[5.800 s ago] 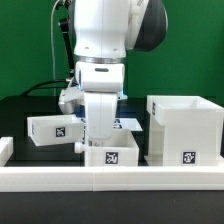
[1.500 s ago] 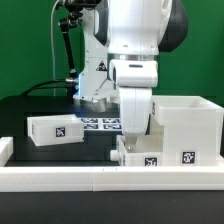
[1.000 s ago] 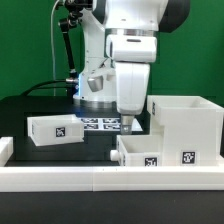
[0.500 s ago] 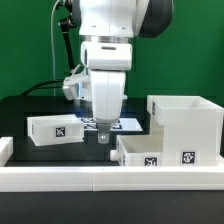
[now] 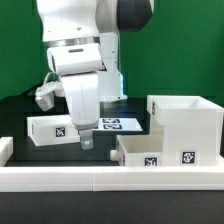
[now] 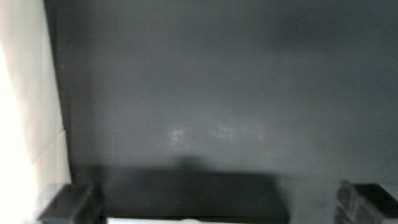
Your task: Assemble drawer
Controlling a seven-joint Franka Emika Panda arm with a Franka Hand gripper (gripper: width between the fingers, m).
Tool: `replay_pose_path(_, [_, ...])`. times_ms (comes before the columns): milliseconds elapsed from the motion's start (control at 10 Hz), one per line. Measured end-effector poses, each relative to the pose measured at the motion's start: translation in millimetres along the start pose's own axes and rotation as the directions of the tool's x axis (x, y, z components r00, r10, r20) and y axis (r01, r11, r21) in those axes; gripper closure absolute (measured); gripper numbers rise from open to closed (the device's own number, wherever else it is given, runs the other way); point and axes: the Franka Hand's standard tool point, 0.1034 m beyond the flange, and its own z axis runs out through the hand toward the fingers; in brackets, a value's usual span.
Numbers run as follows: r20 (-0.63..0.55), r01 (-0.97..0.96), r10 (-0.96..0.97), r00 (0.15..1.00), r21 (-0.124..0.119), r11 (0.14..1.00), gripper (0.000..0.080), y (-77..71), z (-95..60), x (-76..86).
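A large open white drawer box [image 5: 186,124] stands at the exterior view's right. A lower white drawer part [image 5: 138,151] with a tag sits against its left side. A small white tagged part [image 5: 52,130] lies at the left. My gripper [image 5: 86,141] hangs low over the black table just right of that small part, touching nothing. In the wrist view the gripper [image 6: 221,205] is open: the two dark fingertips [image 6: 71,203] stand far apart with only dark table between them.
The marker board [image 5: 120,124] lies behind the gripper at the table's middle. A white rail [image 5: 100,178] runs along the front edge. A white strip [image 6: 22,100] shows at the side of the wrist view.
The arm has swung from the drawer parts at the exterior view's right over to the left, and the gripper now hangs beside the small tagged part. The lower drawer part has slid right, up against the large box.
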Motion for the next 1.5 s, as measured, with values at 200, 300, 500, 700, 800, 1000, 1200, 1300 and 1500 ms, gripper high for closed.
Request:
replay_pose_path(200, [-0.02, 0.0, 0.0, 1.0, -0.002, 1.0, 0.0151, 5.6, 5.5, 9.4])
replay_pose_path(300, [-0.029, -0.003, 0.003, 1.0, 0.004, 1.0, 0.0151, 7.0, 12.2, 16.7])
replay_pose_path(500, [-0.043, -0.021, 0.022, 0.999, 0.014, 1.0, 0.0151, 7.7, 22.4, 27.2])
replay_pose_path(700, [-0.051, -0.057, 0.059, 0.997, 0.031, 0.998, 0.0151, 5.5, 31.5, 39.1])
replay_pose_path(800, [-0.053, -0.074, 0.076, 0.996, 0.037, 0.997, 0.0151, 5.2, 34.8, 45.8])
replay_pose_path(1000, [-0.051, -0.104, 0.109, 0.993, 0.091, 0.99, 0.0151, 4.9, 30.8, 51.2])
replay_pose_path(1200, [-0.049, -0.108, 0.112, 0.993, 0.08, 0.991, 0.0151, 5.0, 32.4, 48.5])
replay_pose_path(1300, [-0.051, -0.103, 0.108, 0.993, 0.079, 0.991, 0.0151, 4.5, 32.9, 48.4])
replay_pose_path(1500, [-0.058, -0.082, 0.087, 0.994, 0.076, 0.994, 0.0151, 1.7, 36.5, 51.0])
